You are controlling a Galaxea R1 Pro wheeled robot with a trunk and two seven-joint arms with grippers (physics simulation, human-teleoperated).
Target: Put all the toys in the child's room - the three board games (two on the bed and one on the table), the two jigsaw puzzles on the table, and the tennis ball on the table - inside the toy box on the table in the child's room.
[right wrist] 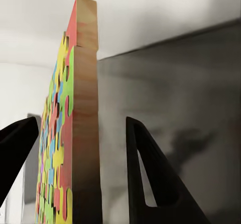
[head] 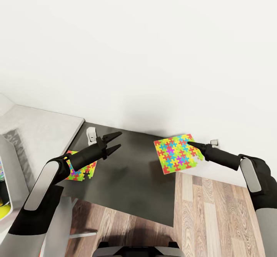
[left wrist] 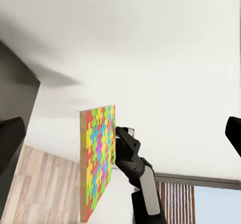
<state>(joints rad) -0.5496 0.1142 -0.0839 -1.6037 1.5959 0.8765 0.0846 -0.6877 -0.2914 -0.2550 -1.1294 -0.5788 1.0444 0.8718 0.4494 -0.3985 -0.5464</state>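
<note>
My right gripper [head: 191,145] is shut on a bright multicoloured jigsaw puzzle [head: 177,154] and holds it in the air over the far right corner of a dark flat surface [head: 130,180]. In the right wrist view the puzzle's wooden edge [right wrist: 83,133] stands upright between the two black fingers [right wrist: 150,184]. The left wrist view has the same puzzle [left wrist: 98,158] held on edge by the right gripper [left wrist: 123,136]. A second jigsaw puzzle [head: 81,169] lies flat on the dark surface, partly hidden under my left forearm. My left gripper [head: 120,139] hangs open and empty above the surface.
A white container [head: 9,180] with something yellow inside [head: 4,211] sits at the far left edge, on a grey surface [head: 42,130]. A white wall fills the background. Wooden floor [head: 215,214] lies right and near.
</note>
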